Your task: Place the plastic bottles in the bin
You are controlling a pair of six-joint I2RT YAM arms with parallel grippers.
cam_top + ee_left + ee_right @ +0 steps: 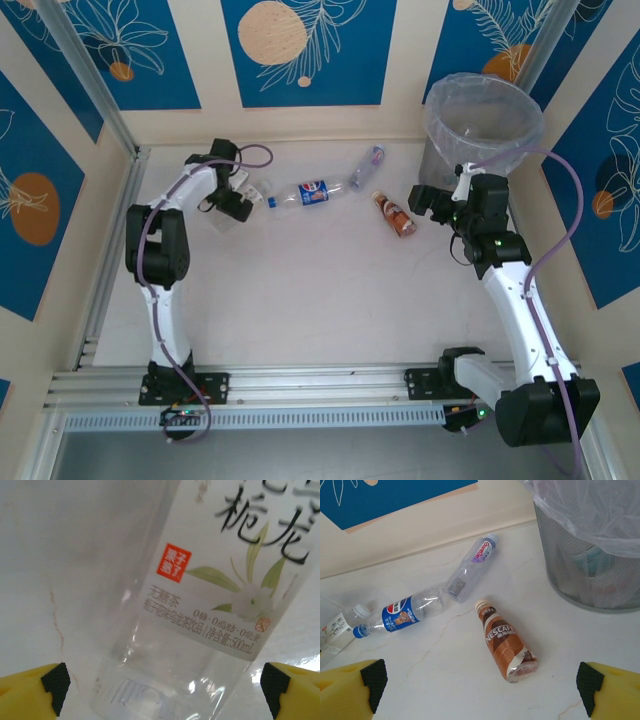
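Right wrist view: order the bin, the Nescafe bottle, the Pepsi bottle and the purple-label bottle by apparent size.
1. bin, by far, though cropped by the frame.
2 and 3. Nescafe bottle and Pepsi bottle: similar length; the Nescafe is thicker but nearer the camera, so unranked.
4. purple-label bottle.

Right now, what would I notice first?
The big grey bin with its crinkly bag, at the far right. Then, lying in the middle, a blue-labelled bottle, a purple-labelled bottle and a brown coffee bottle. A clear tea bottle lies before the open left end effector.
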